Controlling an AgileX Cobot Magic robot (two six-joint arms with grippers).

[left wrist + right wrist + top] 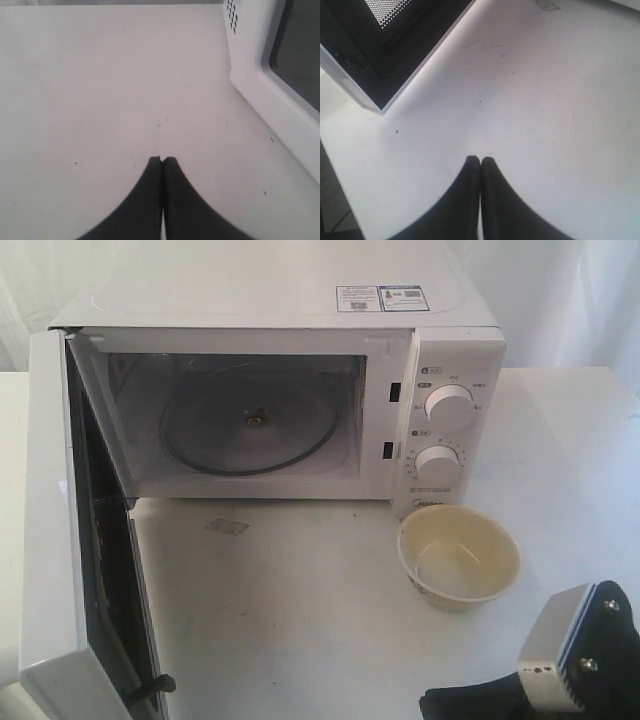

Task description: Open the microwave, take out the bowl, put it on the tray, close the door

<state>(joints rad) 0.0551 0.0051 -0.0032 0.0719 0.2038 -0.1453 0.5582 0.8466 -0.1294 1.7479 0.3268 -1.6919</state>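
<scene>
Nearest the exterior camera, the right arm, a grey metal block on black casing, is sitting at the lower right corner of the white tabletop. Its wrist view is showing the black right end effector with both fingers pressed together, gripping nothing, over bare tabletop. The free corner of the door is lying ahead of it, close to the tabletop's edge.

The black left end effector is likewise closed and empty. It is pointing across open tabletop, with the outer face of the door off to one side and clear of it.

Just beyond the right arm, the small round cream-coloured bowl is standing upright and empty on the tabletop. It is sitting just in front of the two round white dials; whether it is touching the casing cannot be told.

The wide white door with its dark window is standing swung fully open on the left. A broad bare stretch of tabletop is lying between it and the bowl, marked only by a small patch of tape.

Farthest back, the boxy white microwave is showing its open cavity, holding only the round glass turntable.
</scene>
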